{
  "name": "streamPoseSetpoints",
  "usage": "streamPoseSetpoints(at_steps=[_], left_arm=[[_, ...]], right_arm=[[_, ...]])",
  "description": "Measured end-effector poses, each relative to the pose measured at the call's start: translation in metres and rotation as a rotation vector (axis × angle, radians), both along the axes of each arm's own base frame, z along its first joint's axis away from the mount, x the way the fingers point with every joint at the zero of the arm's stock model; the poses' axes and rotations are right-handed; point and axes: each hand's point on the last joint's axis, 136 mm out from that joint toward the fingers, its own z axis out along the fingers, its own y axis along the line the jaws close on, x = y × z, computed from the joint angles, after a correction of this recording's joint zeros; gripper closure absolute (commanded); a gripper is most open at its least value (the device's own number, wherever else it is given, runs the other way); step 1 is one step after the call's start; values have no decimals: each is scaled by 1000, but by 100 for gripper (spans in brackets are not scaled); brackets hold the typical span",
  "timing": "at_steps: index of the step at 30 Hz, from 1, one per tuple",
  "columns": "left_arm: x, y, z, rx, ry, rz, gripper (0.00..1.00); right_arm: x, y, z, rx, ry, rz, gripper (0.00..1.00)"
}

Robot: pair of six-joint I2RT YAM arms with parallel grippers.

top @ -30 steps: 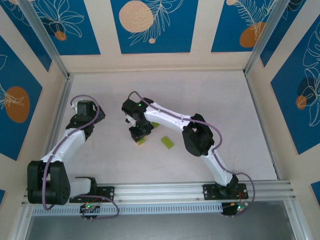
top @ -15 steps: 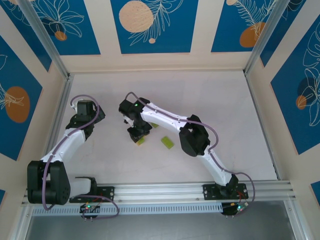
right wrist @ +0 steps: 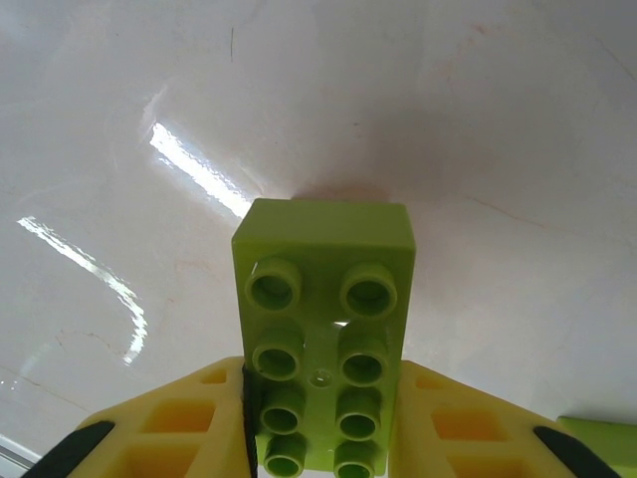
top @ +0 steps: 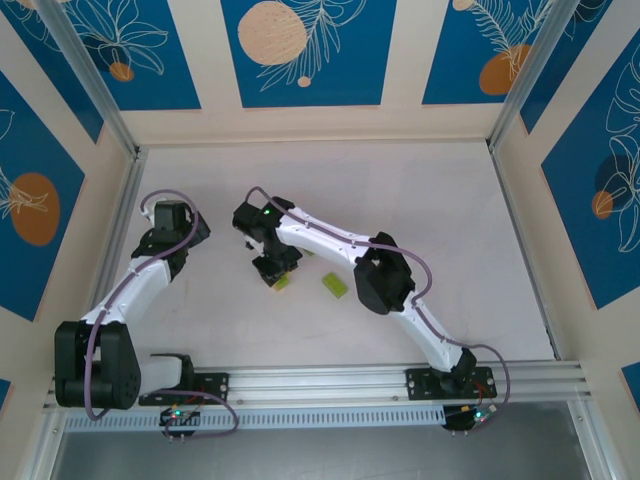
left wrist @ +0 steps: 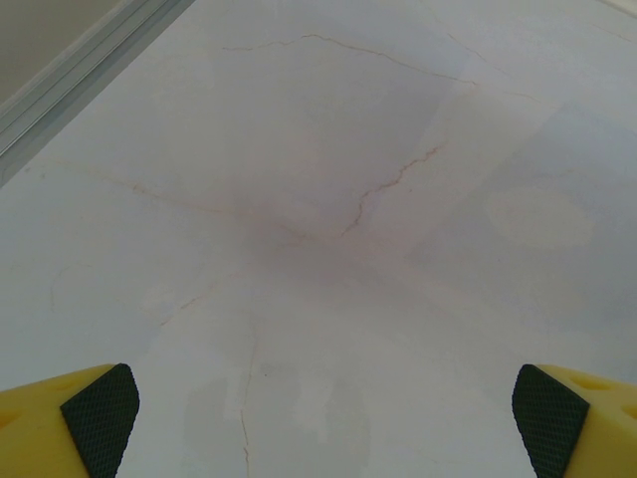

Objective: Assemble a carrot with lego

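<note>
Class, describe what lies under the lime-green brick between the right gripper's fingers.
White table shows beyond the lime-green brick, with a faint shadow past its far end. The brick covers the spot beneath it, so contact cannot be told. The right gripper clamps its sides.

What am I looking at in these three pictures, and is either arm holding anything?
The overhead picture shows two robot arms bolted at the table's near edge. The other two pictures come from cameras on their wrists. The left gripper is open over bare table. The right gripper is shut on an eight-stud lime-green brick, studs facing its camera. A second green brick lies loose on the table beside the right arm, and a smaller green piece peeks out from under that arm.
</note>
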Motion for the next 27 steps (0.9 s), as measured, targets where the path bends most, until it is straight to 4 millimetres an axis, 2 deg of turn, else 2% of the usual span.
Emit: streamPoseSetpoints(at_steps=[11, 21, 27], left_arm=[[0, 0, -1, 0, 3, 1, 1], [0, 0, -2, -3, 7, -2, 1], [1, -2, -11, -8, 32, -8, 1]], right_arm=[[3, -3, 5, -4, -46, 4, 69], [-14, -40, 4, -50, -55, -7, 69], [-19, -46, 3, -21, -73, -19, 66]])
